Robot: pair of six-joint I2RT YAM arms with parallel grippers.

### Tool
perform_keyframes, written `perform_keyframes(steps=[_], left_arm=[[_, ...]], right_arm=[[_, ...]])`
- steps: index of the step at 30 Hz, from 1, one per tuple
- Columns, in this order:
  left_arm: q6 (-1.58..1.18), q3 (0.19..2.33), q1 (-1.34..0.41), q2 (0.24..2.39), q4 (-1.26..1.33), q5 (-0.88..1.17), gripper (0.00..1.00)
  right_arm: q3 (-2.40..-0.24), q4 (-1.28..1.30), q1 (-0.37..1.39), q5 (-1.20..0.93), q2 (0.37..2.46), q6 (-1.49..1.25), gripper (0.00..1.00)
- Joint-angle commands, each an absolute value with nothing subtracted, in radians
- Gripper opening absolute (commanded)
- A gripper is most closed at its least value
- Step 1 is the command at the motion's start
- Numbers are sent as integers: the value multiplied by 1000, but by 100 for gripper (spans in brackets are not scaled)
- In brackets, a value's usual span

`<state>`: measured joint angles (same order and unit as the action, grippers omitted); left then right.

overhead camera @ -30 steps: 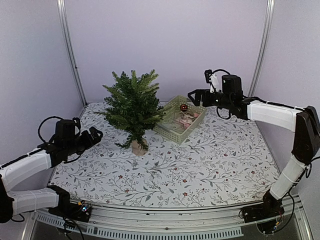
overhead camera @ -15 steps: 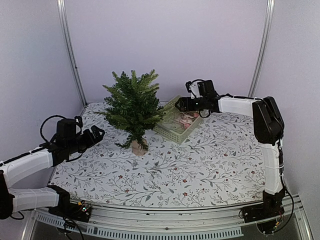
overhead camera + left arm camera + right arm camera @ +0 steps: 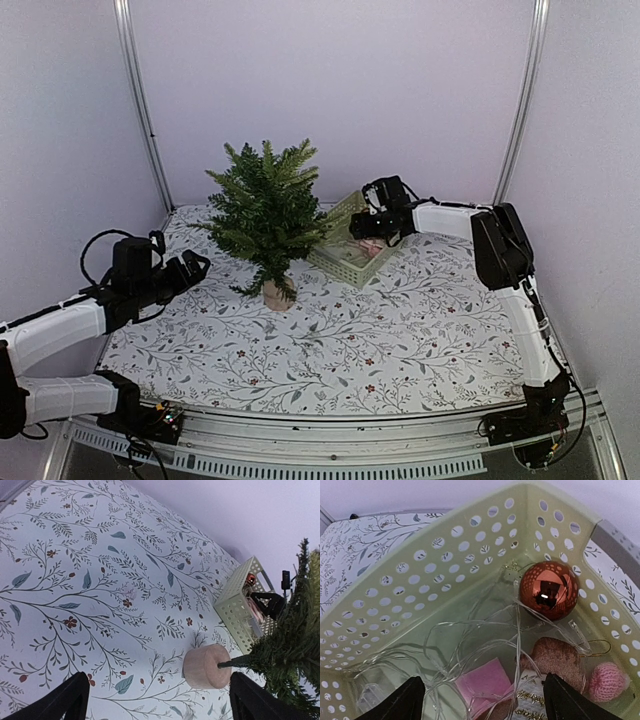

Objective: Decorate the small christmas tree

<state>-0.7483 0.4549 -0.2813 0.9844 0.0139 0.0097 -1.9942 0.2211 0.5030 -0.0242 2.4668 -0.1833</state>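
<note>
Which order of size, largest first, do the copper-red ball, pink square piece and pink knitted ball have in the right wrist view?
1. copper-red ball
2. pink square piece
3. pink knitted ball
The first two look close, and the square is partly covered, so their order is unsure.

Small christmas tree [image 3: 265, 212] standing upright on the worktop [image 3: 420, 320]
Its dense dark-green needle branches are spreading wide above a short trunk that is sitting in a small tan cylindrical base [image 3: 275, 294], which is resting just left of the centre of the floral-patterned surface.
</note>
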Motion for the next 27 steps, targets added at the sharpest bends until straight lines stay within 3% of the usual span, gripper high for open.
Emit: perform_keyframes(steps=[1, 4, 9, 20, 27], left_arm=[[-745, 432, -290, 980, 44, 4, 99], [-748, 429, -290, 979, 47, 3, 99], [-752, 423, -290, 972, 48, 3, 99], [-756, 413, -290, 971, 59, 3, 99], [-755, 417, -307, 962, 63, 3, 99]], right_arm=[[-2058, 251, 501, 55, 2523, -178, 81], [-2095, 256, 498, 70, 2555, -180, 72], [-2132, 261, 491, 78, 2592, -186, 49], [-2085, 206, 493, 37, 2499, -179, 5], [-2028, 140, 493, 27, 2391, -167, 0]])
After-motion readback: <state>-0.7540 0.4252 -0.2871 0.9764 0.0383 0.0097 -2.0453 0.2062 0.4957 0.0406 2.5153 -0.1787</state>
